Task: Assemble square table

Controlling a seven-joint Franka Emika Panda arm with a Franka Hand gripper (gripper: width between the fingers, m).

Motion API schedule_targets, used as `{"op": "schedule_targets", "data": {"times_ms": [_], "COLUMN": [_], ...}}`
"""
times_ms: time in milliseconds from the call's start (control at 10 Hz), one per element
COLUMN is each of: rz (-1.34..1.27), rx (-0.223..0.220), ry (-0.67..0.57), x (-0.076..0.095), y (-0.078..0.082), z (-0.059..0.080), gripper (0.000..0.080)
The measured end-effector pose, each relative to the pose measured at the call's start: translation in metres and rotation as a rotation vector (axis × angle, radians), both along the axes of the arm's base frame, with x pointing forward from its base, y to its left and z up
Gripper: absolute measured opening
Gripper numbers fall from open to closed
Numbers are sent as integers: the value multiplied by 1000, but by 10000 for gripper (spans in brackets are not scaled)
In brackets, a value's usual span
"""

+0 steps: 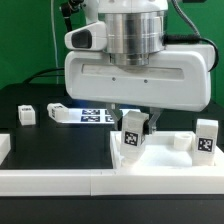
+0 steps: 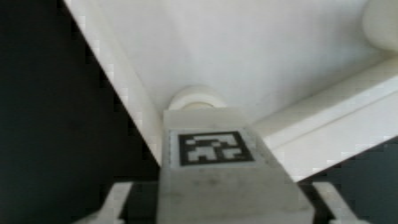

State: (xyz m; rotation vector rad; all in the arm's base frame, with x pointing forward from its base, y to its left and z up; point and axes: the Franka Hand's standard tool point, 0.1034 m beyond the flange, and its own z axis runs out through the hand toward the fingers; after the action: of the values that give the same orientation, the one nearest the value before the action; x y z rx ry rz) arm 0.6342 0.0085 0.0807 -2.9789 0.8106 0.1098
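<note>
White leg [image 1: 131, 140] sits between the gripper [image 1: 135, 128] fingers [image 2: 134, 205], jaws still closing.

The black table [image 1: 60, 150] carries the marker board [image 1: 88, 115]. A leg block [image 1: 25, 114] lies toward the exterior view's left of the board, and the square tabletop [image 1: 175, 158] lies in front of it.

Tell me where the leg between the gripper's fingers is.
In the exterior view, the leg stands just right of centre under the gripper, by the table top, with the marker board behind, toward that view's left.
</note>
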Motion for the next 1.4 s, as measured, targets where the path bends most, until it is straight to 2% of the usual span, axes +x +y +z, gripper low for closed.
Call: {"op": "schedule_targets", "data": {"times_ms": [200, 400, 600, 800, 1100, 1200, 1300, 1400], "rz": [-175, -448, -730, -968, -1002, -952, -872, -770], "rx": [-3, 24, 83, 128, 128, 126, 120, 100], "ry": [-1, -46, -59, -31, -25, -33, -42, -43], "x": [0, -12, -17, -12, -11, -11, -10, -10], "y": [-2, -8, -8, -2, -2, -2, -4, -4], "z": [-1, -6, -17, -15, -15, -14, -13, -11], "gripper": [293, 293, 292, 274, 274, 346, 528, 528]}}
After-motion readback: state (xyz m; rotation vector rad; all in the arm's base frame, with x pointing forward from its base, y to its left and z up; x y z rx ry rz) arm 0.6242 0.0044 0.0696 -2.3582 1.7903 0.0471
